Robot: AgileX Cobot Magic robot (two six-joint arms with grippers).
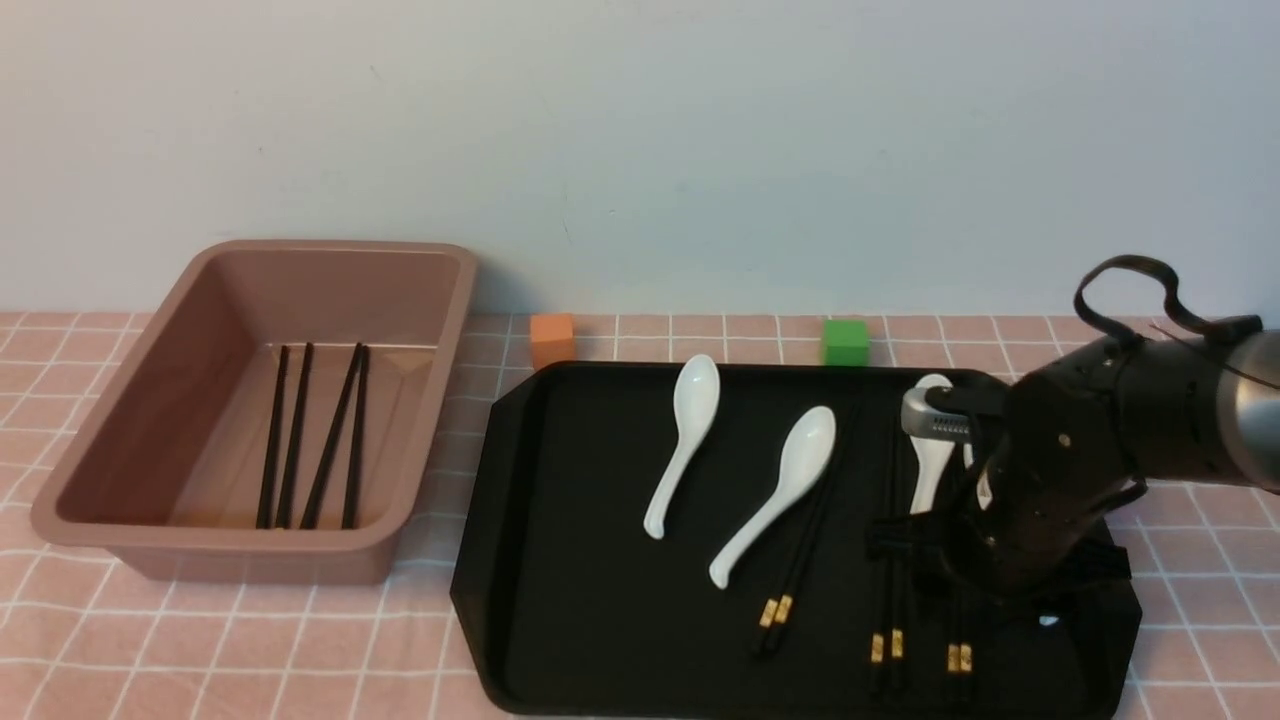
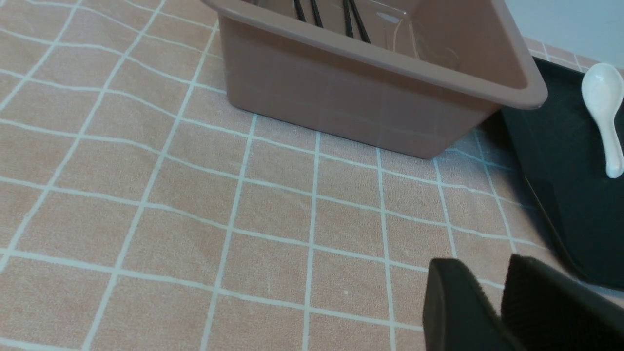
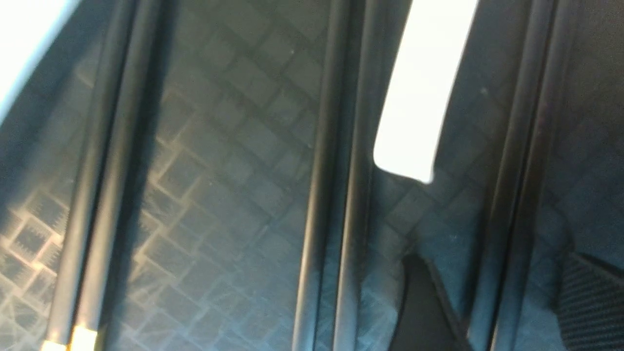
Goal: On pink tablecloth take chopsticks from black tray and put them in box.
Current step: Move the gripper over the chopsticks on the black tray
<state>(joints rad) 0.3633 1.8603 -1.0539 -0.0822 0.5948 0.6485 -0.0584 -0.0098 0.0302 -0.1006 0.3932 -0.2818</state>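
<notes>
The right gripper (image 3: 507, 302) was down at the right end of the black tray (image 1: 580, 560), its jaws released and parted, with a finger (image 3: 424, 307) on either side of the rightmost pair of chopsticks (image 1: 958, 657), which lay flat on the tray; the wrist view was too blurred to tell whether either finger touched it. Just to its left lay a middle pair (image 1: 885, 647), and further left a slanted pair (image 1: 775, 610) ran along the handle of a white spoon (image 1: 785, 490). A second spoon (image 1: 685, 440) lay apart nearer the tray's middle, and a third spoon (image 1: 930, 470) was partly hidden behind the right arm. The box (image 1: 230, 560) stood on the pink tablecloth (image 1: 250, 650) to the left of the tray, and four chopsticks (image 1: 300, 440) lay lengthwise on its floor. An orange cube (image 1: 552, 338) and a green cube (image 1: 846, 341) sat behind the tray near the wall. The left gripper (image 2: 487, 265) hung over bare cloth near the box's corner, empty, its fingers close together with a thin gap; I could not tell whether it was fully clenched
</notes>
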